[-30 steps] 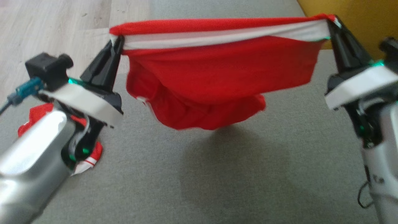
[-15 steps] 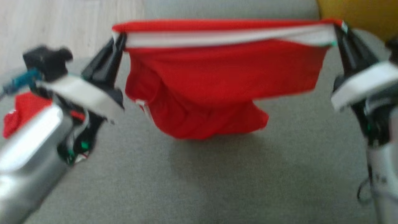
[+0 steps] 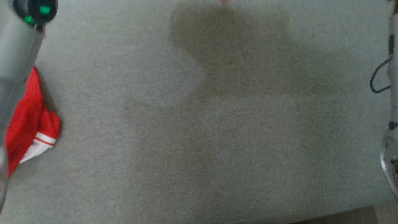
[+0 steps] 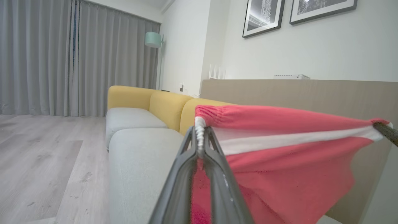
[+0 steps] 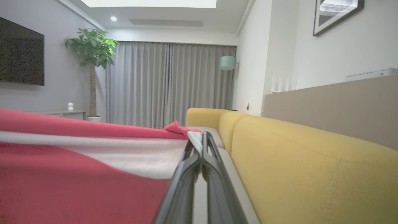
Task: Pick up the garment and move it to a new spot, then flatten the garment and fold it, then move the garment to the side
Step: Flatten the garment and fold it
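Head view has dipped to the seat point(image 3: 199, 130); left gripper point(image 4: 200, 133) and right gripper point(image 5: 199, 140) each clamped on a garment point(image 4: 279, 174) corner, so keep it taut and lower level.

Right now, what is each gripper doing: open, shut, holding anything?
The left gripper is closed, pinching one end of the red garment at its white band.
The right gripper is closed, pinching the other end of the same garment.

Broad and bare across the grey seat point(image 3: 217, 140). Blocked at its left edge by a red cloth heap point(image 3: 31, 130) (partly under a pale forearm point(image 3: 17, 59)). Walled along one side by the yellow backrest point(image 5: 311, 168). Curtained in mid-air by the taut garment point(image 4: 279, 168).
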